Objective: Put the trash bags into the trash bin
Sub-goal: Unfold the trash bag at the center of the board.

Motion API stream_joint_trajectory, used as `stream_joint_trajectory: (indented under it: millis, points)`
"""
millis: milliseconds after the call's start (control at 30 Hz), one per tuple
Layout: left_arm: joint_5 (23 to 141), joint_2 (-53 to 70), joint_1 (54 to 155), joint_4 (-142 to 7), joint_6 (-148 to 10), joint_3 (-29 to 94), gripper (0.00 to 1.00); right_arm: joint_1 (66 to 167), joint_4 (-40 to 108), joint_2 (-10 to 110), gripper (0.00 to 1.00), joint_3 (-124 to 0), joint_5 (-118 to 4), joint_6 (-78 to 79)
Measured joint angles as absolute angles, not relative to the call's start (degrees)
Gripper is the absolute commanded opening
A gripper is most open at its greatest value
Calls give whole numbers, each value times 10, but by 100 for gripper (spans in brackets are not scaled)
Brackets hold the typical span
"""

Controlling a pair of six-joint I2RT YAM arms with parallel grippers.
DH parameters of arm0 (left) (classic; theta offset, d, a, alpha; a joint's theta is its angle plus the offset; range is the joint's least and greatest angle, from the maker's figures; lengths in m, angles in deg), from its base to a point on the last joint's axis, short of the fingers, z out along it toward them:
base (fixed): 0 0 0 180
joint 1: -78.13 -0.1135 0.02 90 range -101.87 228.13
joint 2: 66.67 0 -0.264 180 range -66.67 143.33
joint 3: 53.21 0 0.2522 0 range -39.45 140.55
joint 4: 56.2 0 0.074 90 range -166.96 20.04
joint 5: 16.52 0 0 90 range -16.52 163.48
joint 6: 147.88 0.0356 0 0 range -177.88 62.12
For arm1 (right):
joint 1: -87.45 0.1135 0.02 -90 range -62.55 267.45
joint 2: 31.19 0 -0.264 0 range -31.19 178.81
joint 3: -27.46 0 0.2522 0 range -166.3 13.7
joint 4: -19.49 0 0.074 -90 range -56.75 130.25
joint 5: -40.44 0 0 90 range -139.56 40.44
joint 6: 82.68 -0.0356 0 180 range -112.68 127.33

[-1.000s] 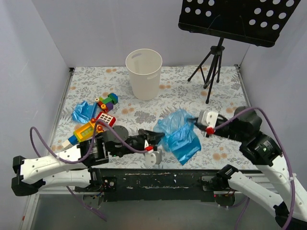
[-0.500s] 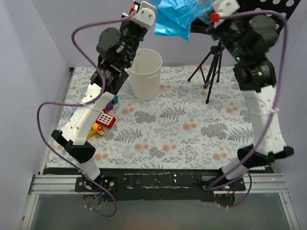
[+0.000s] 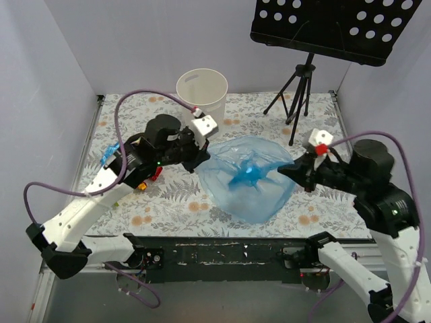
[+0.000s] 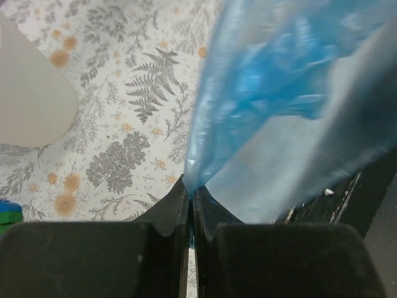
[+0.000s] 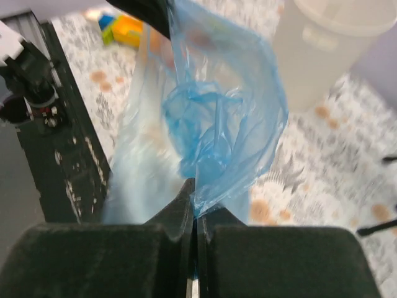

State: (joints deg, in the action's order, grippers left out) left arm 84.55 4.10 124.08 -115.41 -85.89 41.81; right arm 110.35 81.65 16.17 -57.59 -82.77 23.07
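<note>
A translucent blue trash bag (image 3: 248, 176) hangs spread open between my two grippers above the middle of the table. My left gripper (image 3: 200, 156) is shut on its left edge, and the left wrist view shows the film (image 4: 273, 93) pinched between the jaws. My right gripper (image 3: 296, 169) is shut on its right edge, with the bag (image 5: 217, 118) billowing in front of it. The cream-white trash bin (image 3: 202, 102) stands upright at the back, beyond the bag, and shows in the right wrist view (image 5: 322, 49). A second blue bag (image 3: 110, 153) lies at the left, mostly hidden by my left arm.
A black music stand (image 3: 333, 27) on a tripod (image 3: 296, 94) stands at the back right. Toy blocks (image 3: 145, 176) lie at the left under my left arm. The table's black front rail (image 3: 222, 252) runs along the near edge.
Both arms have come down from high above the bin to above the table's middle. The bag, bunched before, is now spread wide between the grippers.
</note>
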Motion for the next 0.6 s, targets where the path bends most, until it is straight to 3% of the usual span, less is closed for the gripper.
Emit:
stream_joint_trajectory:
  millis: [133, 433, 500, 600]
  points:
    - [844, -2, 1232, -1128, -900, 410, 0, 1105, 761, 113, 1, -601, -842, 206]
    - [799, 88, 1186, -1116, -970, 334, 0, 1103, 738, 324, 1, -525, -713, 180]
    - [787, 129, 1161, -1129, -971, 372, 0, 1103, 739, 382, 1, -550, -688, 185]
    - [762, 223, 1123, -1134, -961, 526, 0, 1103, 742, 490, 1, -687, -660, 202]
